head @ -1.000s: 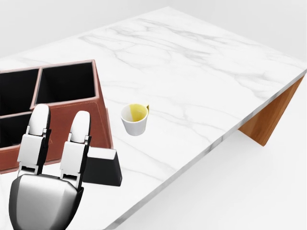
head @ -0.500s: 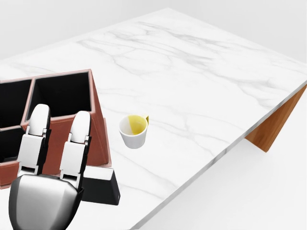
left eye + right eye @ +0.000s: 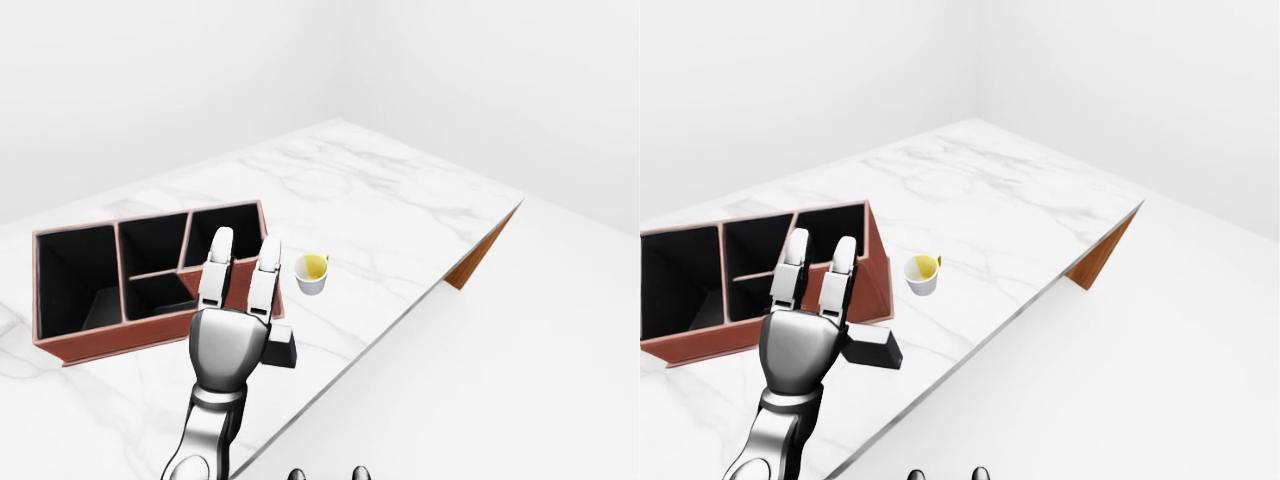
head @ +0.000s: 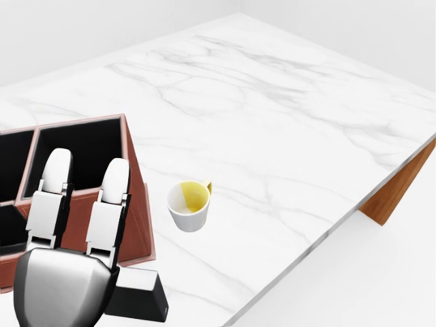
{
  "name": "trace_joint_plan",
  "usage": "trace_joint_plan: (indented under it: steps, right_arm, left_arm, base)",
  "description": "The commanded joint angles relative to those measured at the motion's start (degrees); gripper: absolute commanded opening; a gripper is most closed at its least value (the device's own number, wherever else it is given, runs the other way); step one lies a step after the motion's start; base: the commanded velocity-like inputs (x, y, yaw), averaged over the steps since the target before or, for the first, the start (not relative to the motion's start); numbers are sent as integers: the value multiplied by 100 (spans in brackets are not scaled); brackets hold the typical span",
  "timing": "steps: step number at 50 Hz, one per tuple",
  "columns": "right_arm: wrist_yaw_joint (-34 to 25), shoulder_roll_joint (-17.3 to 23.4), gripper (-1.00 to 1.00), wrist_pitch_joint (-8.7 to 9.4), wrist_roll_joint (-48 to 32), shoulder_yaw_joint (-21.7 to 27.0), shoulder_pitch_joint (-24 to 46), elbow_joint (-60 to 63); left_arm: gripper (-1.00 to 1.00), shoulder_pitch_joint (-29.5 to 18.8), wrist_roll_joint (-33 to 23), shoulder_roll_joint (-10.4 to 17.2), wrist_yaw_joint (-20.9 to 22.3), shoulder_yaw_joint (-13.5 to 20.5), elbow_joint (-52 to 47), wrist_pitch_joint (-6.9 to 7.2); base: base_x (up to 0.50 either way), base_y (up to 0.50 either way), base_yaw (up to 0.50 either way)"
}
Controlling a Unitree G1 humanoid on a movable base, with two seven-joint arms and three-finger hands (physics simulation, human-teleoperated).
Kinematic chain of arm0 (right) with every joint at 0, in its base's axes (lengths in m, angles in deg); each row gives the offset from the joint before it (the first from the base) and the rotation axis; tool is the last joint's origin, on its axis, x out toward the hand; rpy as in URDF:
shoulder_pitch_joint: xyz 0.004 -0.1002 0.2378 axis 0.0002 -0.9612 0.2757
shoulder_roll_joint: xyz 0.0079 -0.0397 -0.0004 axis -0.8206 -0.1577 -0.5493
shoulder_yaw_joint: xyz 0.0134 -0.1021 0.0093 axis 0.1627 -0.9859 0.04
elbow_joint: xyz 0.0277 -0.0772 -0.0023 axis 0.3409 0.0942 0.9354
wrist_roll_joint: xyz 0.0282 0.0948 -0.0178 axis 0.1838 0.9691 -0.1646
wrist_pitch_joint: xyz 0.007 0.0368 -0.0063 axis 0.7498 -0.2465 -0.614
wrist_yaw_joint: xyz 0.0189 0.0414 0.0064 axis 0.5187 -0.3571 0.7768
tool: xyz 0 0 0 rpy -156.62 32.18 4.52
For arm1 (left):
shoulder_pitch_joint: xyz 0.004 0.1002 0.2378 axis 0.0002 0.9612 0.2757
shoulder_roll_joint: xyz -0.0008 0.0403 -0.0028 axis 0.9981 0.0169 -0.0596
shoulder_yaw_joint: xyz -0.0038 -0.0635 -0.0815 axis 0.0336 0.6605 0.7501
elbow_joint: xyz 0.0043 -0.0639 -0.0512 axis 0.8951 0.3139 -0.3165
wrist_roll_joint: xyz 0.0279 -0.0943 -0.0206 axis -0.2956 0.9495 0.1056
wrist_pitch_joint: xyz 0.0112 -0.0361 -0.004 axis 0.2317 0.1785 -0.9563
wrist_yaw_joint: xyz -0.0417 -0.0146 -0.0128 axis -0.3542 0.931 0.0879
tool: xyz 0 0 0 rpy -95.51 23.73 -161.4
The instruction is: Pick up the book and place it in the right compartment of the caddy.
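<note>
Left hand (image 3: pixel 800 335) is open and empty beside the black book (image 3: pixel 875 349), two fingers straight up. Move to the book, grasp and lift it, then swing toward eleven o'clock into the caddy's (image 3: pixel 75 340) right compartment (clear that wall). Count: one book, one caddy, one cup (image 4: pixel 188 204).
</note>
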Motion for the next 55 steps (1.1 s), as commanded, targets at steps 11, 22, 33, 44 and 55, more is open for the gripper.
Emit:
trace_joint_plan:
  steps: [11,22,33,44,55]
  right_arm:
    - [0,-1,100,0,8,0,-2,12]
    - [0,6,100,0,-1,0,5,-13]
    - [0,6,100,0,-26,0,23,-21]
    - [0,14,100,0,-32,0,14,-36]
    - [0,9,100,0,-15,0,9,-24]
  left_arm:
    - [100,-7,-2,3,0,-2,0,0]
    - [100,-4,-17,6,0,-3,-9,0]
    - [100,18,-27,6,0,-11,-59,0]
    - [100,28,-33,3,0,-21,-54,0]
    - [100,2,-19,4,0,-16,-16,0]
  base:
    - [13,-10,0]
    - [12,-10,0]
    - [12,-11,0]
    - [13,-10,0]
    - [8,-5,0]
